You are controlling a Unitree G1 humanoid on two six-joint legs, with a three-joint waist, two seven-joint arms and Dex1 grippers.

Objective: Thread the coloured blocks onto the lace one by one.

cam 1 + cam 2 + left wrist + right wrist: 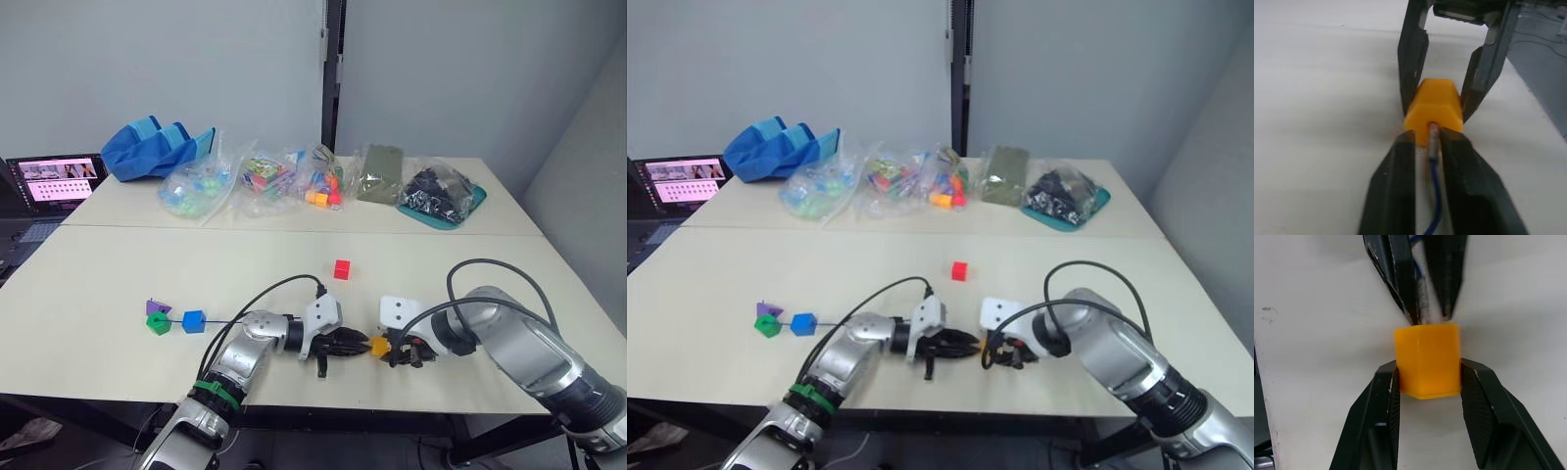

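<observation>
Along the far edge of the table (118, 294) sits a row of clutter: a blue cloth bag (157, 147), three clear bags of mixed toys (260, 181), a flat olive pouch (380, 173) and a teal tray of black parts (441, 194). A laptop (57, 181) glows just off the table's left end. All of it lies well away from the working spot near the front edge, and only the orange block stands between the two grippers.

Counting blocks: five in all. The red block (341, 269) sits alone in the middle of the table. Over on the left, the purple piece (157, 307), the green block (158, 323) and the blue block (193, 321) huddle together, and the dark-blue lace (1434, 188) runs from that cluster toward the left gripper. The fifth, the orange block (1427, 360), is right between the two grippers.

The right gripper (1427, 382) pinches the orange block from both sides, fingers pressed flat against its faces, holding it just above the tabletop. Facing it, the left gripper (1427, 142) has its fingers squeezed nearly together around the lace, the cord running up between them. The lace's pale tip (1433, 134) meets the face of the orange block at its hole, and the left fingertips (1400, 152) touch that same face.
</observation>
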